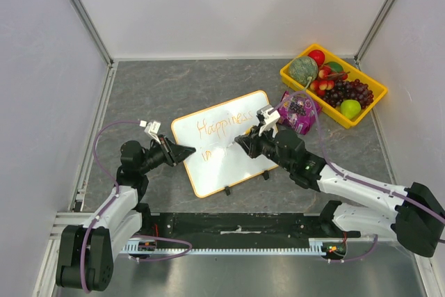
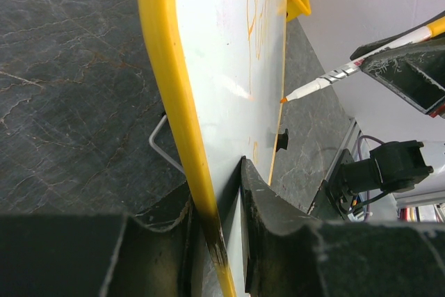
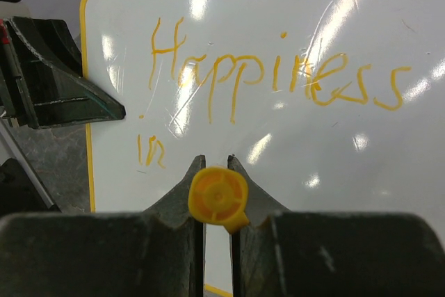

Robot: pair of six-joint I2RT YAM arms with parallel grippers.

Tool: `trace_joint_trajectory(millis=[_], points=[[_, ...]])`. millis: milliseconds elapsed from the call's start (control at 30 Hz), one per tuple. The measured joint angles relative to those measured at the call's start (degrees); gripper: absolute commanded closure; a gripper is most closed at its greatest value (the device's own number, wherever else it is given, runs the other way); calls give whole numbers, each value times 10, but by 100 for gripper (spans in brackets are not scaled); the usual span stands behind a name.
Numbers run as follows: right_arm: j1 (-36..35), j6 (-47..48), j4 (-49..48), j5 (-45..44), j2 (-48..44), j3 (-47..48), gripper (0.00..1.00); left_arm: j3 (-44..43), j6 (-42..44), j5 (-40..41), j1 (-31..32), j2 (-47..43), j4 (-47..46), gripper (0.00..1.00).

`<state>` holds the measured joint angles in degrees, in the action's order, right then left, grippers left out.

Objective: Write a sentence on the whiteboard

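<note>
The whiteboard (image 1: 233, 168), white with a yellow rim, lies tilted at the table's middle. The sentence (image 1: 224, 124) on it reads "Happiness" in orange, with "in" (image 1: 206, 156) below. It shows clearly in the right wrist view (image 3: 278, 81). My left gripper (image 1: 186, 152) is shut on the whiteboard's left rim (image 2: 182, 123), one finger on each face. My right gripper (image 1: 245, 142) is shut on an orange marker (image 3: 218, 196) over the board's lower middle. The marker's tip (image 2: 286, 99) is at the white surface, right of "in".
A yellow tray (image 1: 295, 59) of fruit stands at the back right. A purple packet (image 1: 299, 110) lies between it and the board. Two black clips (image 1: 227, 190) sit on the board's near edge. A wire stand (image 2: 161, 145) shows under the board. Walls enclose the table.
</note>
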<state>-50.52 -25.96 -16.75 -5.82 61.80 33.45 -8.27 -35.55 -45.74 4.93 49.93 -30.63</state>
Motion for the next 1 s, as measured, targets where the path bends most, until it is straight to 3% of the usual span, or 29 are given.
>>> trace_joint_trajectory(millis=[1000], points=[[-6, -1, -49, -3, 72, 30, 100, 0, 0, 0, 0, 3, 0, 98]])
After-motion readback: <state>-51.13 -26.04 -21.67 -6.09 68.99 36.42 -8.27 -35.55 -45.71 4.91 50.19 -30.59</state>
